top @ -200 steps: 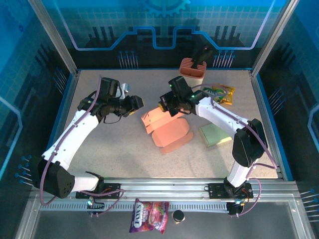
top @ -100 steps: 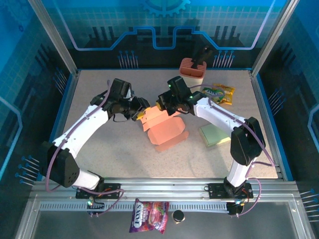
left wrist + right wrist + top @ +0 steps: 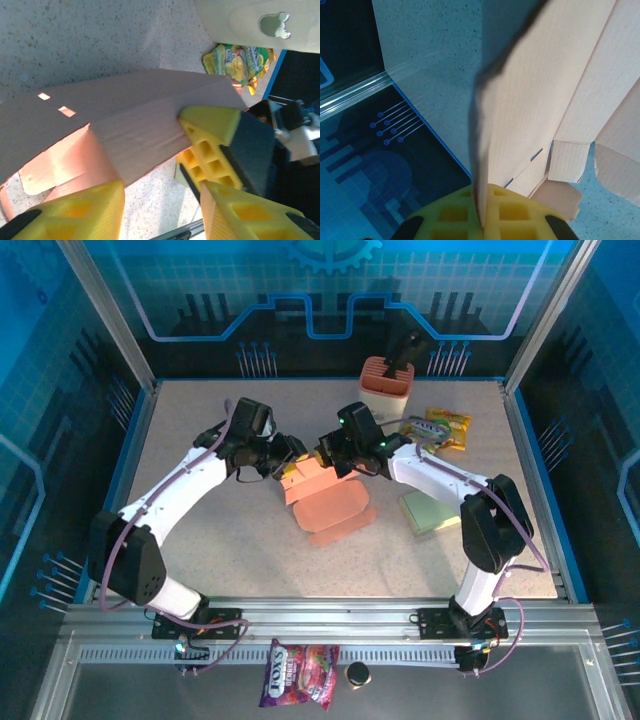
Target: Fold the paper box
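Note:
The paper box (image 3: 328, 504) is a salmon-pink card blank, partly folded, lying mid-table with one panel raised. My right gripper (image 3: 331, 457) is shut on the upper edge of that raised panel; in the right wrist view the thin card (image 3: 530, 100) runs straight down between the yellow pads (image 3: 482, 216). My left gripper (image 3: 291, 464) is at the box's left side, open. In the left wrist view its yellow fingers (image 3: 160, 215) stand apart over bare table, just short of the card panel (image 3: 135, 125), and the right gripper's yellow fingers (image 3: 212, 145) pinch the panel's corner.
An orange holder with a black tool (image 3: 387, 378) stands at the back. A yellow snack bag (image 3: 441, 428) and a green pad (image 3: 432, 510) lie right of the box. A candy bag (image 3: 298, 673) and a small black cap (image 3: 357, 673) sit beyond the front rail.
My left arm has swung right, bringing its gripper up to the box's left edge. The right gripper has stayed almost in place, holding the panel, and the box has drawn in more compactly.

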Controlling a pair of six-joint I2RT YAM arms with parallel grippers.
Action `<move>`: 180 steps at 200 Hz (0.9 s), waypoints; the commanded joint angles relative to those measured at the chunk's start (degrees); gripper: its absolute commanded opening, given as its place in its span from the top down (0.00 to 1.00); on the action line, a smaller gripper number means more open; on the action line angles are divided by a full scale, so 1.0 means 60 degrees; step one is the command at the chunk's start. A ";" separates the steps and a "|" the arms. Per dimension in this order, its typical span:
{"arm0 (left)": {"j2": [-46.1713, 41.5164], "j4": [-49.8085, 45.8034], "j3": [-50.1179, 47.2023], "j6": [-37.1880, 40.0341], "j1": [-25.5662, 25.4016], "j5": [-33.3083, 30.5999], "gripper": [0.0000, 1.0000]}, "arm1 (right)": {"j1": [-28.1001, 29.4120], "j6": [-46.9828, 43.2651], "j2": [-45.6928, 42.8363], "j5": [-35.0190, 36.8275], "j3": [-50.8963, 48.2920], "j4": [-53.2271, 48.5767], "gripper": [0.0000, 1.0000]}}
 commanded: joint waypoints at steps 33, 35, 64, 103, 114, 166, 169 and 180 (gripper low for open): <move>-0.1467 -0.0703 -0.1245 0.1383 0.1487 -0.0278 0.53 | -0.0002 -0.0329 -0.0124 0.0152 -0.0899 0.1900 1.00; -0.1500 -0.0688 -0.1336 0.1383 0.1548 -0.0246 0.53 | -0.0002 -0.0340 -0.0099 0.0143 -0.0928 0.2008 1.00; -0.1912 -0.0476 -0.2283 0.1838 0.2119 -0.0283 0.54 | 0.0018 -0.0566 0.0133 -0.0021 -0.1237 0.2898 1.00; -0.1898 0.0230 -0.3108 0.2593 0.2243 -0.0440 0.57 | 0.0026 -0.1099 0.0333 -0.0318 -0.1759 0.3602 1.00; -0.1859 0.0424 -0.3307 0.2816 0.2243 -0.0520 0.57 | 0.0030 -0.1228 0.0364 -0.0419 -0.1979 0.3914 1.00; -0.1677 0.1317 -0.4308 0.3495 0.2248 -0.0611 0.62 | -0.0021 -0.1765 0.0548 -0.0815 -0.2600 0.4878 1.00; -0.1664 0.1344 -0.4345 0.3552 0.2244 -0.0612 0.62 | -0.0016 -0.1778 0.0560 -0.0827 -0.2621 0.4913 1.00; -0.1620 0.1407 -0.4497 0.3702 0.2243 -0.0630 0.64 | -0.0019 -0.1765 0.0570 -0.0855 -0.2692 0.4905 1.00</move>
